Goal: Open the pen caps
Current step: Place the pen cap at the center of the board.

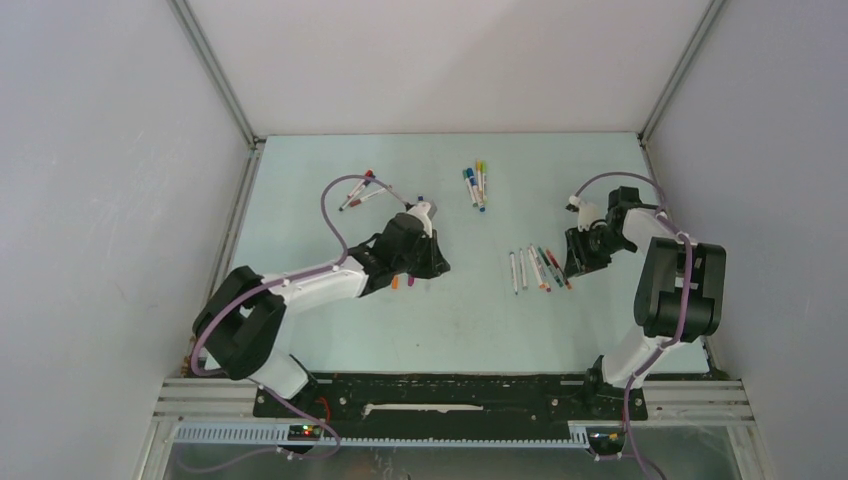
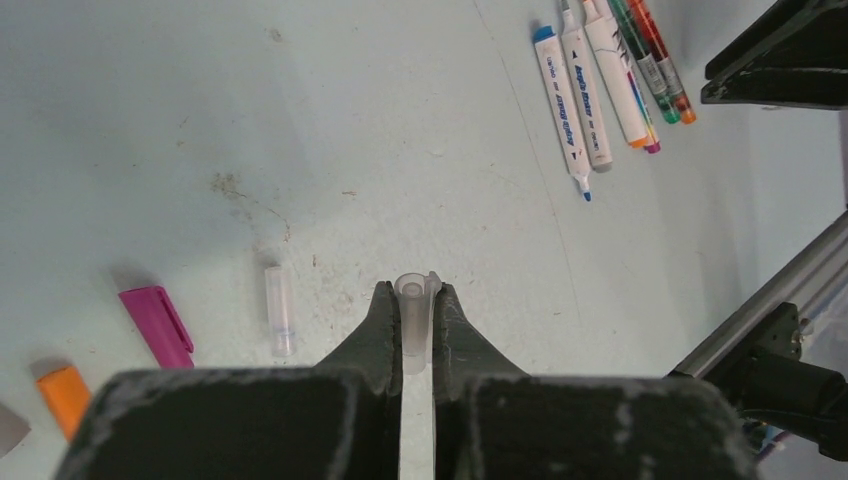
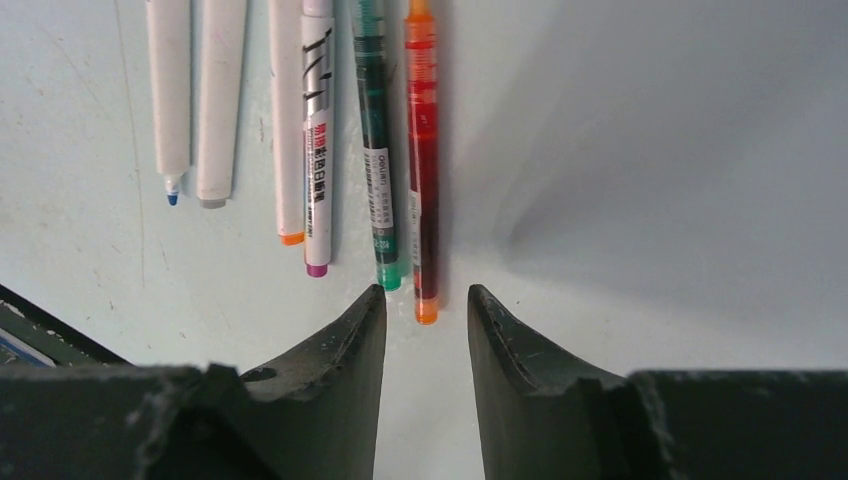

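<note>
Clear, seemingly empty cap (image 2: 413, 320) between left fingers (image 2: 378, 330).

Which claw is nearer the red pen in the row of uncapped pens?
Right. The right claw sits open just past the red pen's end; the left claw, gripping a clear cap, is far across the table.

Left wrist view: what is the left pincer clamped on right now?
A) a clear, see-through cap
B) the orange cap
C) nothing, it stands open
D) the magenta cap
A: the left pincer is shut on a clear cap that stands up between its fingers, while the magenta cap and the orange cap lie loose on the table off to the side.
</note>
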Tool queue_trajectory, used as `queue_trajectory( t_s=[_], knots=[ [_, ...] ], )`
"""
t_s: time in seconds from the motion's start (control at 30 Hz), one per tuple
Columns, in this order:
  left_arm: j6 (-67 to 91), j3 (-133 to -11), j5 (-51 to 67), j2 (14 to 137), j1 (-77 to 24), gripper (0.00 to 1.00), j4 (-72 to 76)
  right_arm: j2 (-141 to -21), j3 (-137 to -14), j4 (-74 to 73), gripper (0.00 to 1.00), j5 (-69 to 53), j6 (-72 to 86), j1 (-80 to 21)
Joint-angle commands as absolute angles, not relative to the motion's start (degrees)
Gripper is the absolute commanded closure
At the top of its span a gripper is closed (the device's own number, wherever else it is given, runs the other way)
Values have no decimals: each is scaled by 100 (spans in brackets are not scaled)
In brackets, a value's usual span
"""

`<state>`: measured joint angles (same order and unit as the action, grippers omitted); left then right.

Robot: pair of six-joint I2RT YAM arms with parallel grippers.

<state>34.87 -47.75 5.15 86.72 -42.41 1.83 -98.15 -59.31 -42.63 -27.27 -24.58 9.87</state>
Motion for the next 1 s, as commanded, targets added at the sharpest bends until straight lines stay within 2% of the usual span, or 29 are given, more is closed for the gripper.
queue_trajectory(
  t_s=[0.0,0.27,0.67,0.97],
  knots=[
    [3169,-5413,122,8951,-4427,96,-490,-9508,-6143,-4359,62,-2969,-2608,979],
    [3216,-6065,-247,9634,-4545,94,-1376,-9473,-6160,-4386,62,-3028,-2634,984],
    [3169,-6649,-266,10312,-4550,87,-1945,-9444,-6170,-4415,61,-3145,-2665,984],
    [3169,-6722,-334,10422,-4547,78,-2047,-9420,-6193,-4445,61,-3230,-2688,984]
  ],
)
